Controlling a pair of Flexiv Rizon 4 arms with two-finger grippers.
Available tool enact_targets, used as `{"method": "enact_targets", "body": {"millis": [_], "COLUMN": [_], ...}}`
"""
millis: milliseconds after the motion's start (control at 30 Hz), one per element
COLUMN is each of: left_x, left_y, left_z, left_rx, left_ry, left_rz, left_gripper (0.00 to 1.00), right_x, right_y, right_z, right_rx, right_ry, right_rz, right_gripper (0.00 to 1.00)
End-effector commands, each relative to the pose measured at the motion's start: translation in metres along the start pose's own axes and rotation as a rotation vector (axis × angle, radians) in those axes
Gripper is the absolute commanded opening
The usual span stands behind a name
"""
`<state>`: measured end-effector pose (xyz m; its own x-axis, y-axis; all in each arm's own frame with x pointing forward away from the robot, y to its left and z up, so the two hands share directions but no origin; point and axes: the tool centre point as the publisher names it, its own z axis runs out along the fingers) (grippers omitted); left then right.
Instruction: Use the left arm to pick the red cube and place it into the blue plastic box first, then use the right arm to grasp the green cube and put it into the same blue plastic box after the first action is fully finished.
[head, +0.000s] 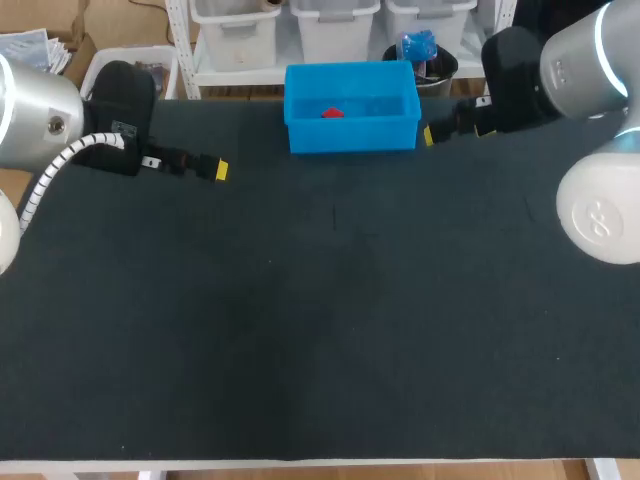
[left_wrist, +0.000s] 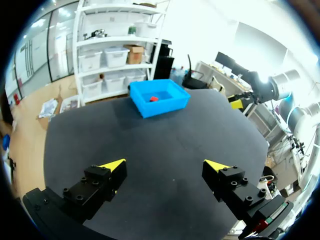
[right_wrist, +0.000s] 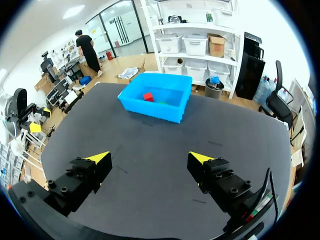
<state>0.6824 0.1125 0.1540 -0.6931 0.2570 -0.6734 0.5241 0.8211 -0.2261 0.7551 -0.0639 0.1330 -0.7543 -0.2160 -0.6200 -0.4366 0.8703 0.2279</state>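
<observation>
At twelve o'clock on the tabletop (head: 320, 320) the red cube (head: 331, 112) lies in the box (head: 350, 136), so step one looks done; the green cube I cannot make out, and the left pincer (left_wrist: 167, 166) at ten and right pincer (right_wrist: 150, 157) at one o'clock gape wide, empty.

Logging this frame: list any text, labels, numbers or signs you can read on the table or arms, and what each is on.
No text can be read.
On the blue plastic box and red cube: no print.
White label on the left arm: too small to read.
Raised mark on the right arm: a symbol, no legible letters.
</observation>
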Motion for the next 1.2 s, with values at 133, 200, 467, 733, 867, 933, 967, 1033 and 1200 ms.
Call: {"method": "enact_targets", "body": {"millis": [133,200,467,733,867,933,967,1033,1200], "left_x": [0.0007,0.0007,0.0007,0.0007,0.0007,0.0007,0.0007,0.0007,0.0007], "left_y": [0.0019,0.0019,0.0019,0.0019,0.0019,0.0019,0.0019,0.0019,0.0019], "left_z": [0.0002,0.0002,0.0002,0.0002,0.0002,0.0002,0.0002,0.0002,0.0002], "left_rx": [0.008,0.008,0.008,0.008,0.008,0.008,0.008,0.008,0.008], "left_ry": [-0.003,-0.003,-0.003,-0.003,-0.003,-0.003,-0.003,-0.003,-0.003], "left_rz": [0.002,0.002,0.002,0.002,0.002,0.002,0.002,0.002,0.002], "left_gripper": [1.00,1.00,1.00,1.00,1.00,1.00,1.00,1.00,1.00], "right_x": [0.0052,0.0057,0.0058,0.0068,0.0068,0.0068,0.0068,0.0068,0.0068], "right_y": [0.0018,0.0021,0.0043,0.0044,0.0044,0.0044,0.0044,0.0044,0.0044], "right_z": [-0.0041,-0.0048,-0.0063,-0.0073,-0.0073,-0.0073,-0.0073,-0.0073,-0.0073], "right_rx": [0.011,0.012,0.007,0.018,0.018,0.018,0.018,0.018,0.018], "right_ry": [0.000,0.000,0.005,0.018,0.018,0.018,0.018,0.018,0.018], "right_rz": [0.006,0.007,-0.003,0.002,0.002,0.002,0.002,0.002,0.002], "right_gripper": [1.00,1.00,1.00,1.00,1.00,1.00,1.00,1.00,1.00]}}
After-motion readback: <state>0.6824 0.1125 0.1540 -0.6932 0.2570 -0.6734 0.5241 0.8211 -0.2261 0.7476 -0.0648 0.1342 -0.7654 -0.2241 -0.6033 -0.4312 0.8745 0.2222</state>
